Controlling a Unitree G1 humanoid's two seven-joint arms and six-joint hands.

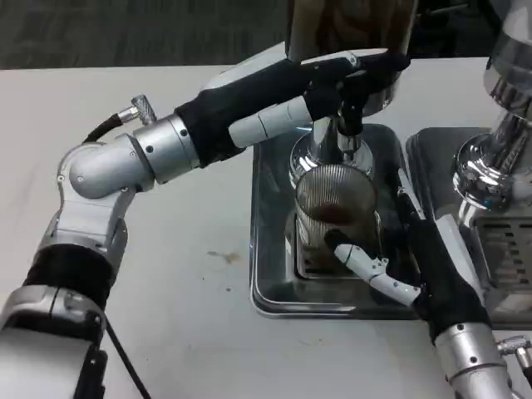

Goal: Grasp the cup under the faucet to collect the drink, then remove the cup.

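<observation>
A ribbed glass cup (335,208) with brown drink in it stands on the metal drip tray (268,283), right under the chrome faucet (342,145). My right hand (420,270) holds the cup from its right side, with the thumb (366,266) across the cup's lower front. My left hand (332,79) reaches in from the left, high above the cup. Its fingers (370,62) lie stretched over the tap's top at the dispenser, and its thumb (270,123) stands apart, holding nothing.
The dispenser tank (349,25) rises behind the faucet. A second chrome dispenser (490,166) with its own tray (507,249) stands close on the right. White table (166,249) stretches to the left of the tray, with a small stain (223,258).
</observation>
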